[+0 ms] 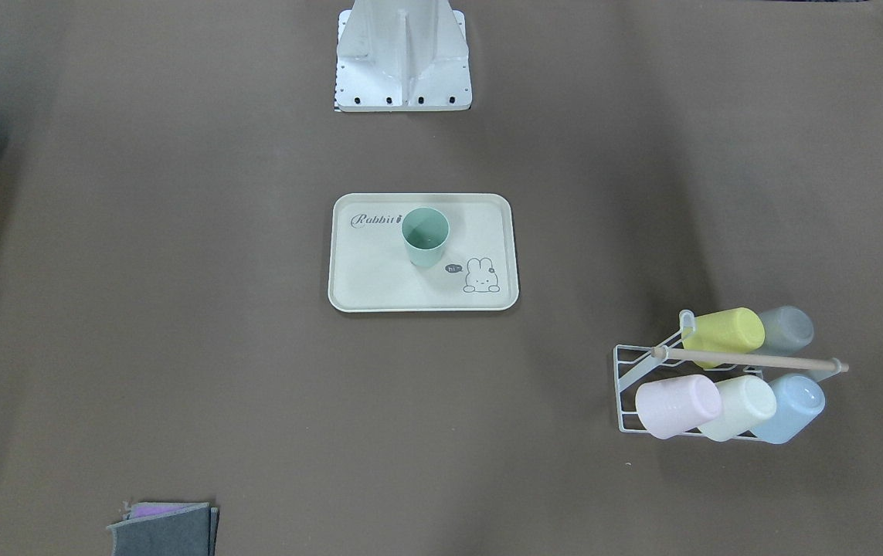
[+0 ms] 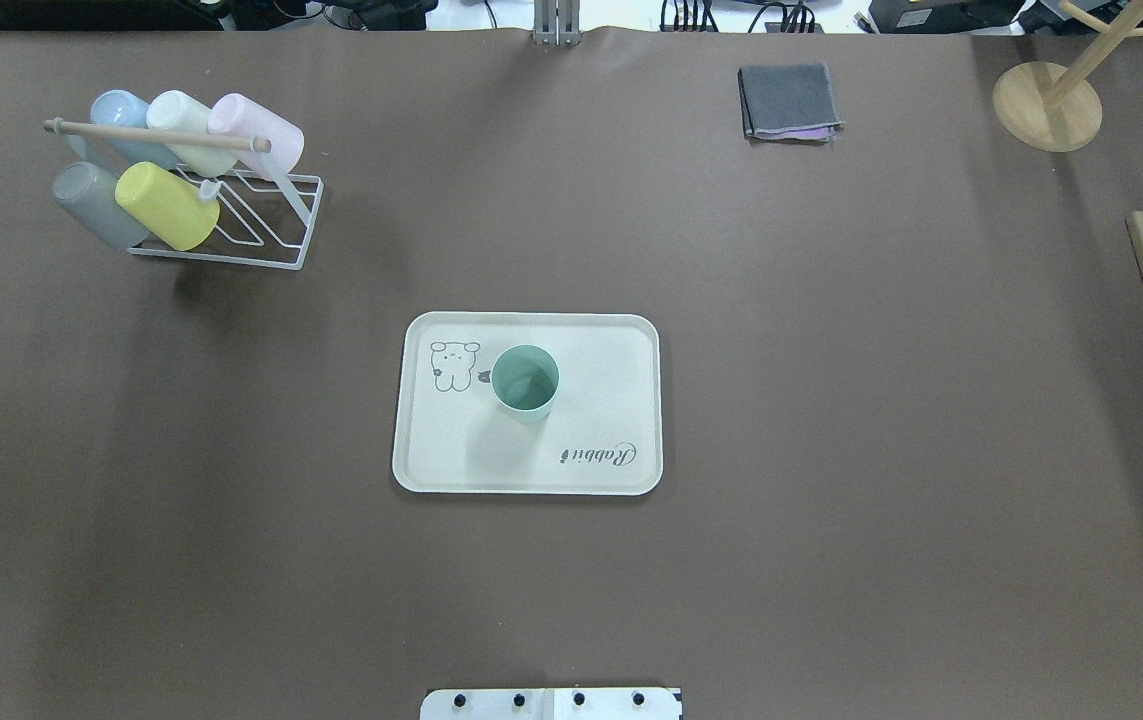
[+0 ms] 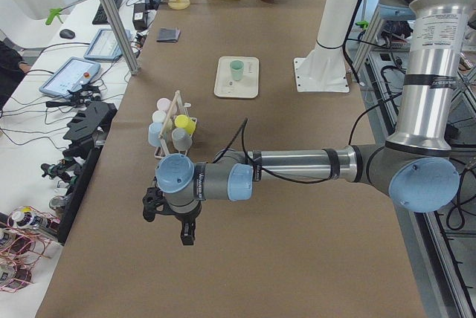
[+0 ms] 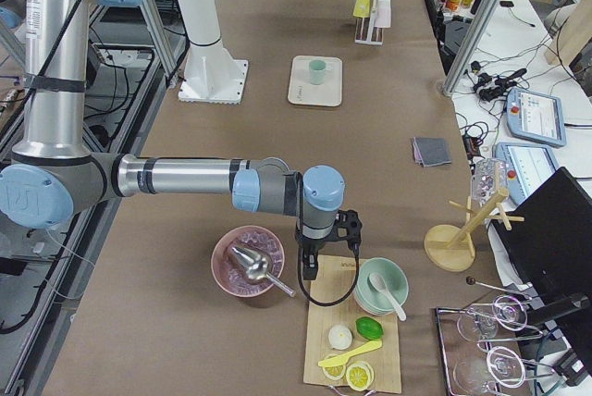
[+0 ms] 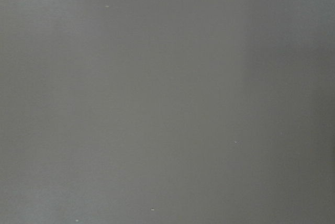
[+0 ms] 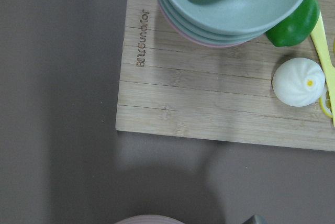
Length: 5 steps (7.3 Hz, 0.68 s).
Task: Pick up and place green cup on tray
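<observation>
The left arm stretches low and level over the table's left end, just past the cup rack. Its left gripper points down at bare table, and I cannot tell whether the fingers are apart. The green cup stands upright on the tray at mid-table, well apart from both arms. The right arm reaches level over the right end, the right gripper pointing down between the pink bowl and the wooden board; its finger state cannot be told either.

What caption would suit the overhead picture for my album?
Mint-green cup standing upright on the Rabbit tray mid-table, five pastel cups on a wire rack.
</observation>
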### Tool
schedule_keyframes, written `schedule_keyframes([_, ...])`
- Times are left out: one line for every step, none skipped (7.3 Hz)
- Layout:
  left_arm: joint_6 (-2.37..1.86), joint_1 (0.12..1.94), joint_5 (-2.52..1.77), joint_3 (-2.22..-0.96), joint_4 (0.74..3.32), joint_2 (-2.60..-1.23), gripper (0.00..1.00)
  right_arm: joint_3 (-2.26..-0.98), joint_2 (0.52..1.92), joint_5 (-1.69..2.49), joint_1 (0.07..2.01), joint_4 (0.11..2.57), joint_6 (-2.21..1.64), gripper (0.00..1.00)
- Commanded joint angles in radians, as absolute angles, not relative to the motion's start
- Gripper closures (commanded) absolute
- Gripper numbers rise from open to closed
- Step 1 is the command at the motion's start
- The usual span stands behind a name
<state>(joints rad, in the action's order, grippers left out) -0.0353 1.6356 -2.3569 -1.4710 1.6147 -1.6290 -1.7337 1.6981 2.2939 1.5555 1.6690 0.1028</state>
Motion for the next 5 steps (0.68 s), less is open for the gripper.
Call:
schedule_keyframes([-0.041, 1.647, -2.403, -1.564, 1.612, -1.554, 0.02, -1.735, 1.698, 2.293, 1.555, 1.669, 0.106, 0.0])
schedule_keyframes([-0.125, 1.644, -2.41, -1.59, 1.614, -1.549, 0.01, -1.735, 1.698, 2.293, 1.555, 1.669, 0.106, 0.0])
schedule_keyframes([-0.159, 1.643, -2.411, -1.592, 1.617, -1.551, 0.01, -1.735, 1.698, 2.293, 1.555, 1.669, 0.106, 0.0])
schedule_keyframes([-0.16, 1.644, -2.411, -1.592, 1.617, -1.549, 0.01, -1.735, 1.698, 2.295, 1.555, 1.669, 0.104, 0.0])
schedule_keyframes([-0.16, 1.643, -2.41, -1.592, 1.618, -1.548, 0.01, -1.735, 1.698, 2.295, 1.555, 1.669, 0.104, 0.0])
